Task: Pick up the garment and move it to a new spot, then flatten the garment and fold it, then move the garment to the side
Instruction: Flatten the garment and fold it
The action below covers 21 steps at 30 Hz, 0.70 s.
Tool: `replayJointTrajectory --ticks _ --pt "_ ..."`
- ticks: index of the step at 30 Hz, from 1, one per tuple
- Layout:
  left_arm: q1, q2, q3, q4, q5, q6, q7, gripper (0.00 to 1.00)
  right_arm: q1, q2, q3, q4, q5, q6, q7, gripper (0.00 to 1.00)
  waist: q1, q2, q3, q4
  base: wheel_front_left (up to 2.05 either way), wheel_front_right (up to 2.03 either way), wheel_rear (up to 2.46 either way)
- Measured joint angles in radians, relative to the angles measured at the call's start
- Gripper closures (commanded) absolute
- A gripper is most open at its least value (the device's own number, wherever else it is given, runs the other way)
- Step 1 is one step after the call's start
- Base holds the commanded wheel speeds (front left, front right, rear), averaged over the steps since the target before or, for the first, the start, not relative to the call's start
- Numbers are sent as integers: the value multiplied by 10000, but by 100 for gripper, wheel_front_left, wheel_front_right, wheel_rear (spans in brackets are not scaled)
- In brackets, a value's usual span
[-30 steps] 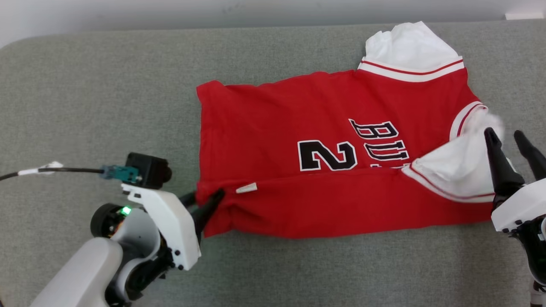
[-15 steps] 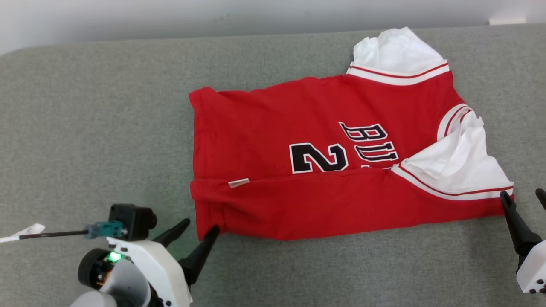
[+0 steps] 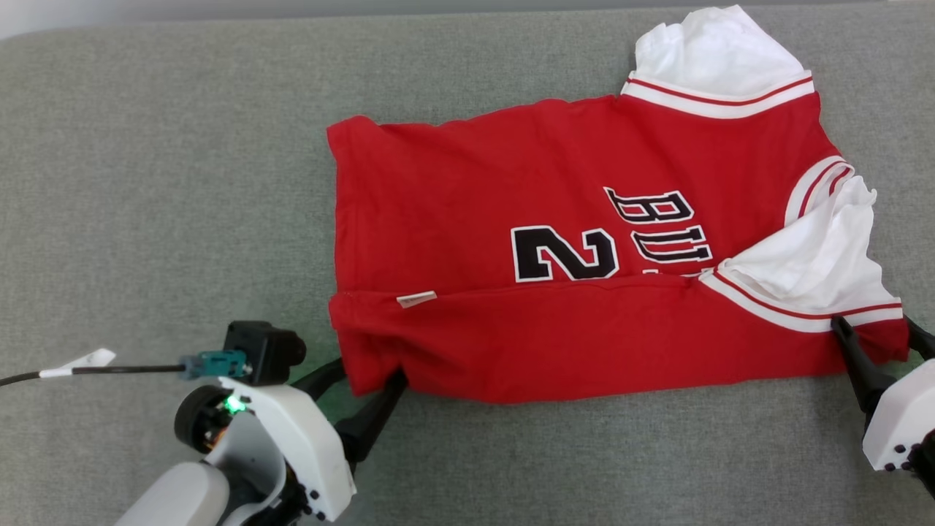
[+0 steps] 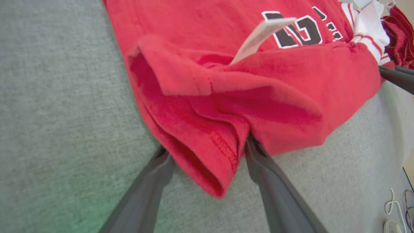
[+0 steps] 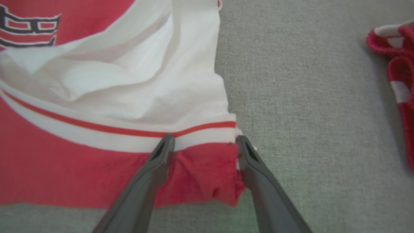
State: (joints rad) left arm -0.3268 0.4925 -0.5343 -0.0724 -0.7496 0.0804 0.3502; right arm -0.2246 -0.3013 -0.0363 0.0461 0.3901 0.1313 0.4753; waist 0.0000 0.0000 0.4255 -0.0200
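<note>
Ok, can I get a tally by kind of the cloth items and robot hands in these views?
Cloth items: 2 (red jersey, red-and-white striped piece lying apart from it)
Robot hands: 2 (left hand, right hand, each open around a near corner of the jersey)
Total: 4

We read a black, white-edged numeral "2" [image 3: 562,253] on the red jersey [image 3: 453,197]. Beside it are the black letters "BU" [image 3: 657,223], with the rest lost under the fold. We cannot read the small white tag [image 3: 416,299].
</note>
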Motion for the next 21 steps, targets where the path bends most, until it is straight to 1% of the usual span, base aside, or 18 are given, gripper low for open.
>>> replayJointTrajectory --ticks 1,2,7,11,15,17,21 --pt "-65 -46 -44 54 0 -33 0 73 -69 -65 109 81 111 -13 40 59 0 0 19 -3 0 0 0" --pt "-132 -86 -73 117 -8 -113 0 100 -151 -105 171 176 221 -13 48 100 0 0 20 -8 0 0 0" --pt "-202 -27 -272 320 -255 -637 155 100 -331 -286 606 343 913 -8 284 100 0 0 -227 -67 0 0 0" --pt "179 389 -140 -21 -698 -803 412 100 76 -779 489 -23 1590 4 715 100 1 0 -604 -124 0 0 0" --pt "888 991 52 -731 -966 -802 577 100 924 -1244 119 -859 2295 6 1317 100 0 1 -986 -180 0 0 0" --pt "1429 1221 38 -1099 -1087 -717 644 100 1582 -1371 -65 -1252 2610 6 1720 100 0 0 -1135 -217 0 0 0" --pt "2546 1402 -4 -1616 -1419 -445 608 100 2742 -1411 -362 -1783 3070 6 2211 100 0 0 -1262 -317 0 0 0"
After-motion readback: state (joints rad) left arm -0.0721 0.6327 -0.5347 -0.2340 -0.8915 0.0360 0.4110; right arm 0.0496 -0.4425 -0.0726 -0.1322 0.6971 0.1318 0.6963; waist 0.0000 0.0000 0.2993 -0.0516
